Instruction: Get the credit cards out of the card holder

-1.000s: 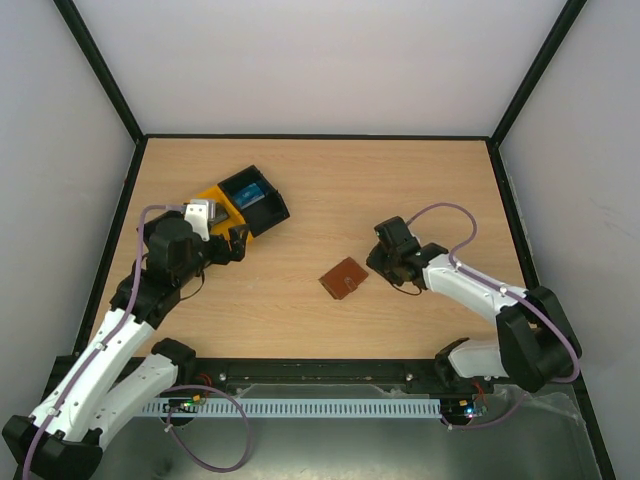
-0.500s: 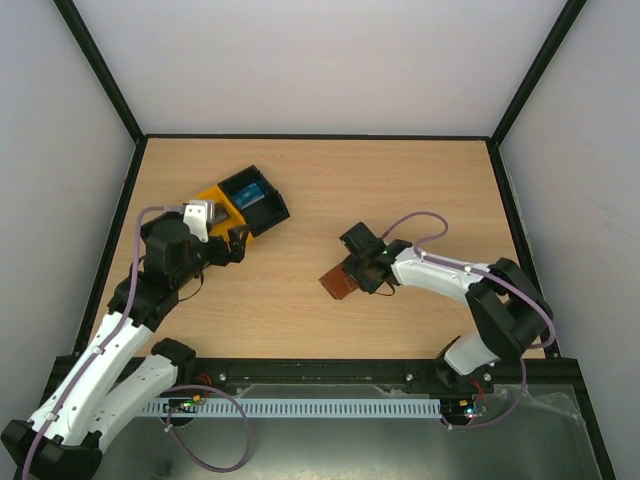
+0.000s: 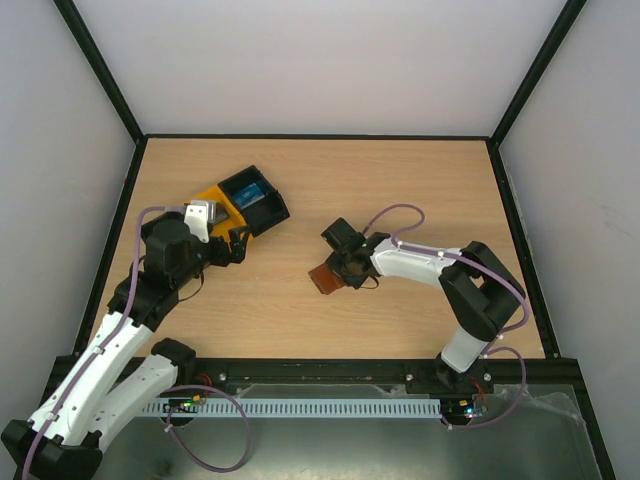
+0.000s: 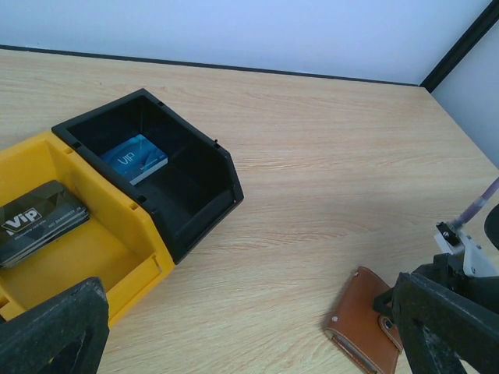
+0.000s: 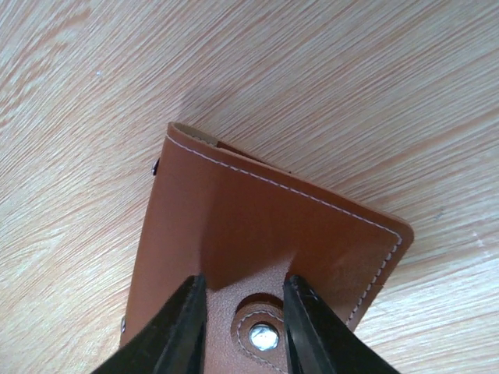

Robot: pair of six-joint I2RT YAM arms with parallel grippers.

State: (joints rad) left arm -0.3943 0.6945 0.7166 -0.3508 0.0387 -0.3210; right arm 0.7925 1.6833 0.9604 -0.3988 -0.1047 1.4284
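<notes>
The brown card holder (image 3: 322, 277) lies folded shut on the wooden table, right of centre. My right gripper (image 3: 340, 266) is down on it. In the right wrist view the two fingers (image 5: 187, 312) sit on both sides of the holder's (image 5: 257, 210) snap tab, and my right gripper (image 5: 242, 284) is part open around that tab. A blue credit card (image 4: 134, 158) lies in the black tray (image 4: 199, 187). A dark card (image 4: 39, 222) rests in the yellow tray (image 4: 117, 234). My left gripper (image 4: 245, 312) hangs open and empty beside the trays, left of the holder (image 4: 362, 319).
The black tray (image 3: 270, 205) and the yellow tray (image 3: 215, 195) stand side by side at the back left, close to my left gripper (image 3: 235, 245). Black frame rails edge the table, with white walls behind them.
My right arm swung left and came down onto the card holder, narrowing its jaws around the tab. The holder slid a little to the left. The left arm stayed still.
</notes>
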